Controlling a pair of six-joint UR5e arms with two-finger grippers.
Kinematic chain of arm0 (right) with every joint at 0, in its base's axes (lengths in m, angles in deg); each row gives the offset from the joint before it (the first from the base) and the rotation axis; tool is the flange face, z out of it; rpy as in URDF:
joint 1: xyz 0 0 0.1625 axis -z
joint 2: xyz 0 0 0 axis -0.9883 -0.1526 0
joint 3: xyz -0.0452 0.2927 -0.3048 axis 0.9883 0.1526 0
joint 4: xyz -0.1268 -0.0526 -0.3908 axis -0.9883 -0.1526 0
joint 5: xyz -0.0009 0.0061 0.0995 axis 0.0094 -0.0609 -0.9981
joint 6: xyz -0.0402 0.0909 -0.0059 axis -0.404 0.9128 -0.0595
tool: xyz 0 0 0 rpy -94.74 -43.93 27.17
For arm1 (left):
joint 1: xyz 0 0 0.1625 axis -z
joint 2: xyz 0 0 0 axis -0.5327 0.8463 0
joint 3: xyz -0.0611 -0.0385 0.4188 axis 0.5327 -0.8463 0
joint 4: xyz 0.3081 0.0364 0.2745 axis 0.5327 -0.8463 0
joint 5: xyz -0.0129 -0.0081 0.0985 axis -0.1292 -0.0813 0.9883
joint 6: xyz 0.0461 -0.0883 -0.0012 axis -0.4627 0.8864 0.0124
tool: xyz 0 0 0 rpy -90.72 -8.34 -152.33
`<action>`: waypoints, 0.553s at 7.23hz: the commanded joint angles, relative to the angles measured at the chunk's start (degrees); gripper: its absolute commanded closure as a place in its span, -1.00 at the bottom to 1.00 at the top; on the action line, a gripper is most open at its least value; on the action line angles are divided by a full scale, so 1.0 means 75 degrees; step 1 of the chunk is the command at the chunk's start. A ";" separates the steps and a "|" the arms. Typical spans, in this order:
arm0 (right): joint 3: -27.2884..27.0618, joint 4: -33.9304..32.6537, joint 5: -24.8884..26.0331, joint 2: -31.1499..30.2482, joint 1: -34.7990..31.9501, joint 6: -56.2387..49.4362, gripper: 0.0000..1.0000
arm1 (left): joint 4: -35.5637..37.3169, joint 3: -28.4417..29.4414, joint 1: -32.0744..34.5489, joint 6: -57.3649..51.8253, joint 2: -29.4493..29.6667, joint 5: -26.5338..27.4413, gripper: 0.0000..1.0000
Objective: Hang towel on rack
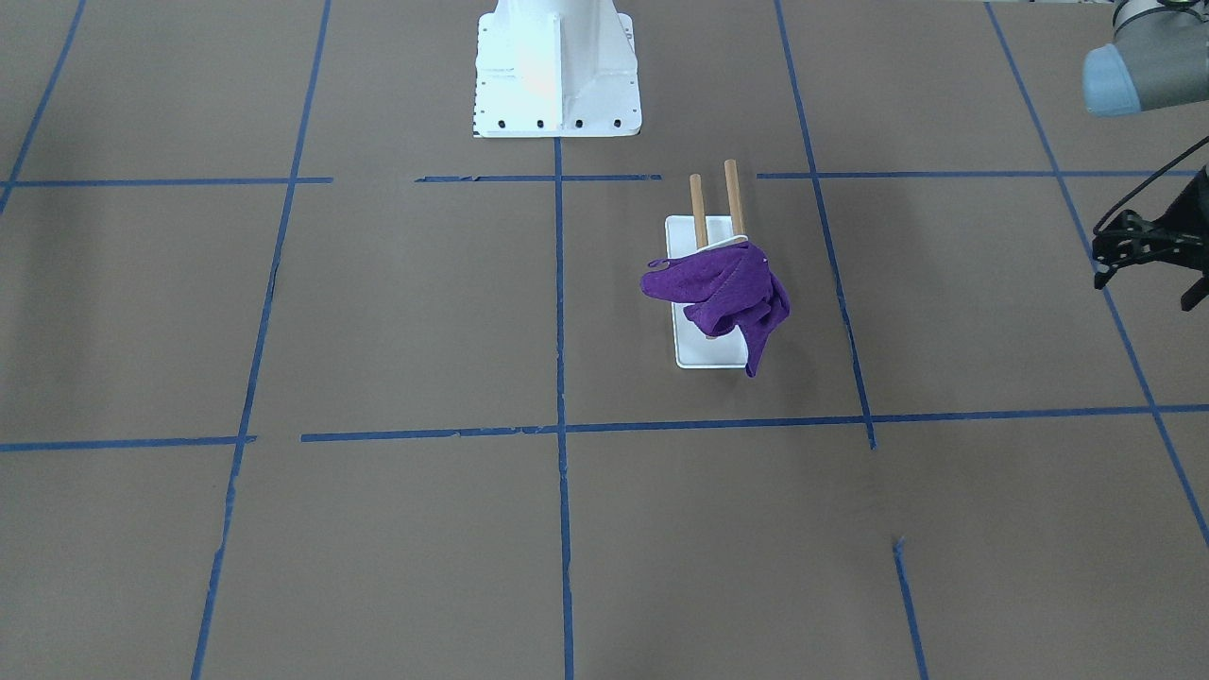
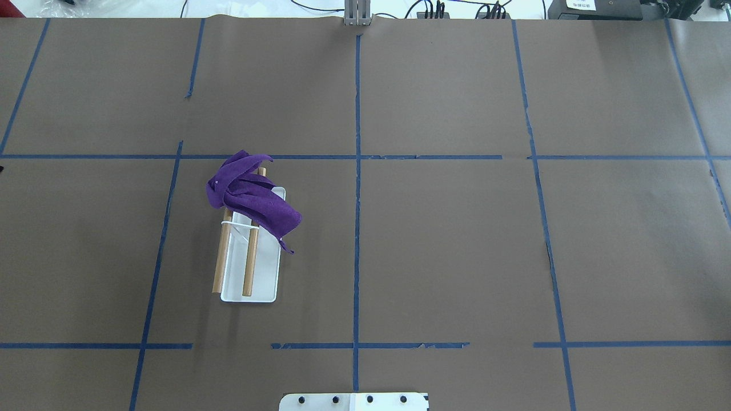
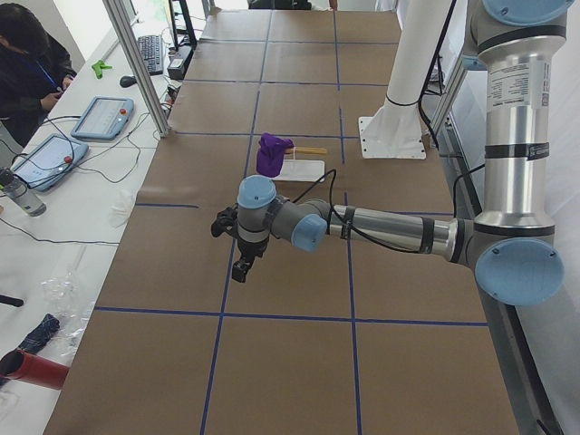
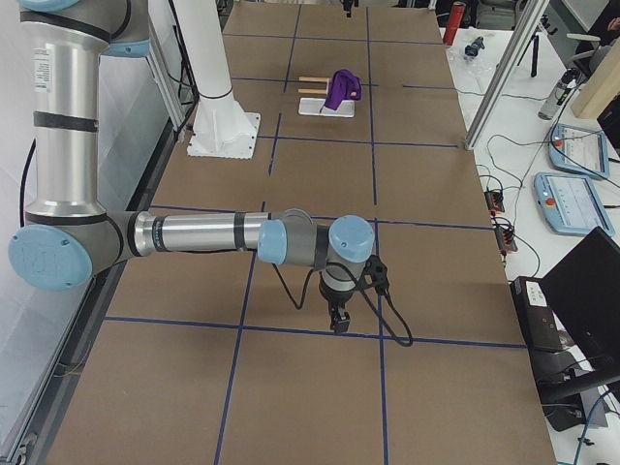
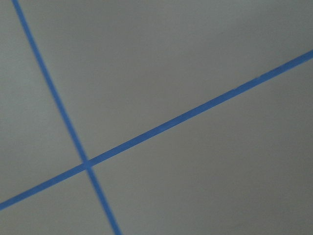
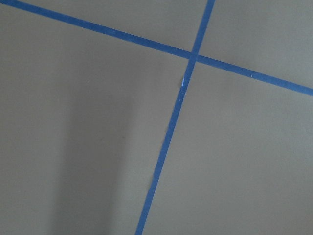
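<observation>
Purple towel drapes the rack; left end effector and right end effector hang from horizontal forearms, grips open.

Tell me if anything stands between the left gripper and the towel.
Nothing visible does. The towel lies bunched over the rods of the rack, and only table surface shows between it and the left gripper.

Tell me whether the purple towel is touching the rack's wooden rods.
Touching. The overhead view shows the towel draped directly across both rods, covering the far end of one.
</observation>
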 commanded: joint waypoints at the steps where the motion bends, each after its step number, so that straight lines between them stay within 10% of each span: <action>1: 0.0363 0.0465 -0.0069 -0.0053 -0.0088 0.0504 -1.00 | 0.1617 0.0165 0.0685 -0.0230 -0.0031 -0.0841 -1.00; 4: 0.0363 0.0477 -0.0069 -0.0030 -0.0088 0.0520 -1.00 | 0.1905 0.0435 0.1797 -0.0159 -0.0042 -0.0808 -1.00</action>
